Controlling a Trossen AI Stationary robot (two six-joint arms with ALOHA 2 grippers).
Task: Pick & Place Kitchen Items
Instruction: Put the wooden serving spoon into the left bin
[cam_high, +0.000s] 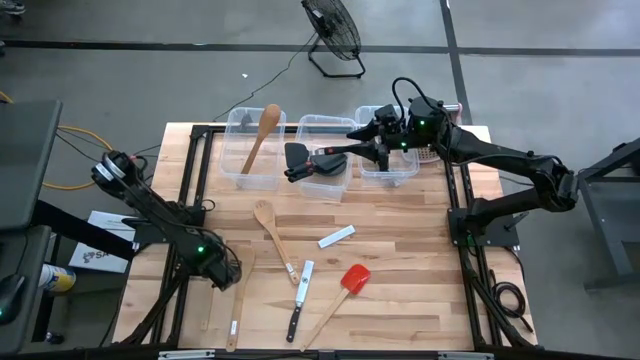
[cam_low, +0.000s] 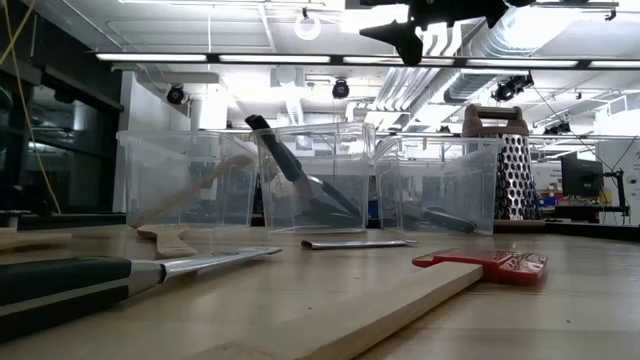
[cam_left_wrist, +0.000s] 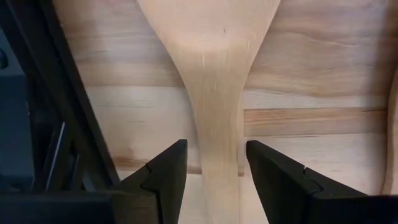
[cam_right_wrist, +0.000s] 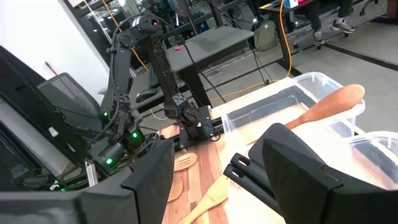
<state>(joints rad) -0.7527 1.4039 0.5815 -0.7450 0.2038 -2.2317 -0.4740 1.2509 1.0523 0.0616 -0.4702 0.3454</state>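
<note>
A pale wooden spatula (cam_high: 236, 312) lies flat on the table near its front left. My left gripper (cam_high: 238, 276) points down over it, open. Its fingers stand on either side of the handle's neck (cam_left_wrist: 214, 124), just below the blade, with narrow gaps showing. My right gripper (cam_high: 296, 170) hangs open, high above the middle clear bin (cam_high: 322, 190), with nothing between its fingers (cam_right_wrist: 298, 168). Black turners (cam_low: 292, 165) lean inside that bin. A wooden spoon (cam_high: 262, 135) leans on the rim of the left bin (cam_high: 238, 125).
On the table lie a wooden spoon (cam_high: 272, 225), a black-handled knife (cam_high: 300, 300), a red-headed spatula (cam_high: 345, 290) and a small pale blade (cam_high: 336, 236). A third bin (cam_high: 392, 172) and a metal grater (cam_low: 500, 160) stand at the back right. Black frame rails (cam_high: 190, 180) edge the table.
</note>
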